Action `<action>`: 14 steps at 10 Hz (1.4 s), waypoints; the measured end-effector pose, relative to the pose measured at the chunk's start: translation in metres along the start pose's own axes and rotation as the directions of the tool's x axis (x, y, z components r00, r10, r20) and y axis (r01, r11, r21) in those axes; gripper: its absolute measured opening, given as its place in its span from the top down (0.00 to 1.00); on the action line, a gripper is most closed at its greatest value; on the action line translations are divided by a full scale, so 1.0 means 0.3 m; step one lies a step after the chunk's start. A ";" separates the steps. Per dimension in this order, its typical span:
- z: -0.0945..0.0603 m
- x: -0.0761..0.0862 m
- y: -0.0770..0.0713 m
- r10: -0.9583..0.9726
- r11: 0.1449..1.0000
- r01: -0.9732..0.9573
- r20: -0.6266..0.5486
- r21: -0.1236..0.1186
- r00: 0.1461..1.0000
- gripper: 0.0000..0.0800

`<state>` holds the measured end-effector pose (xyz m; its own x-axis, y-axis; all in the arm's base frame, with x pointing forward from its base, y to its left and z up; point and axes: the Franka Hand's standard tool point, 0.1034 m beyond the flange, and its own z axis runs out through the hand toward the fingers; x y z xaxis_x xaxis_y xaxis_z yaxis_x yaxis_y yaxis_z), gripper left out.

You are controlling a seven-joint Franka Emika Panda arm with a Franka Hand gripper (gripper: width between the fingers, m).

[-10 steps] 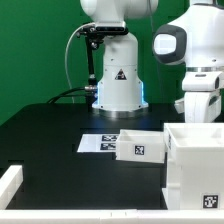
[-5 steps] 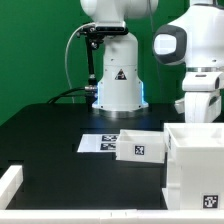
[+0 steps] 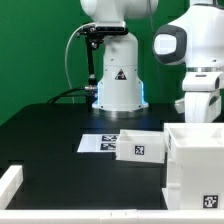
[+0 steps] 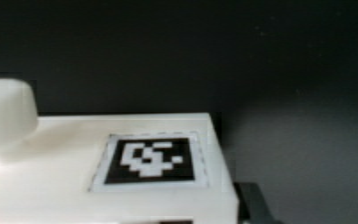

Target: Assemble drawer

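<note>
The large white hollow casing (image 3: 196, 168) of the drawer stands at the exterior view's lower right, with a small tag low on its front. A smaller white tray box (image 3: 140, 146) with a black-and-white tag leans against its left side. My gripper (image 3: 196, 116) hangs straight down right behind the casing's rear wall, and its fingertips are hidden there. In the wrist view a white tagged face (image 4: 155, 160) fills the lower left of the picture very close up. One dark finger (image 4: 259, 205) sits beside that face's edge. The other finger is hidden.
The marker board (image 3: 100, 142) lies flat on the black table in front of the robot base (image 3: 118, 88). A long thin white bar (image 3: 10, 185) lies at the exterior view's lower left. A blurred white rounded shape (image 4: 5, 115) shows in the wrist view.
</note>
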<state>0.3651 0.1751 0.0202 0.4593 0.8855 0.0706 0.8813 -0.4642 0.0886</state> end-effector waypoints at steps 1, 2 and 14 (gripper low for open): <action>-0.036 -0.009 0.013 -0.022 1.000 0.021 0.028 0.007 0.999 0.95; -0.122 -0.023 0.043 -0.042 0.999 0.041 0.058 0.012 0.997 0.95; -0.207 -0.420 0.491 -0.165 0.984 0.159 0.069 0.085 0.984 0.95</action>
<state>0.4300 -0.0061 0.0859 0.3141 0.9493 -0.0137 0.9493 -0.3139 0.0138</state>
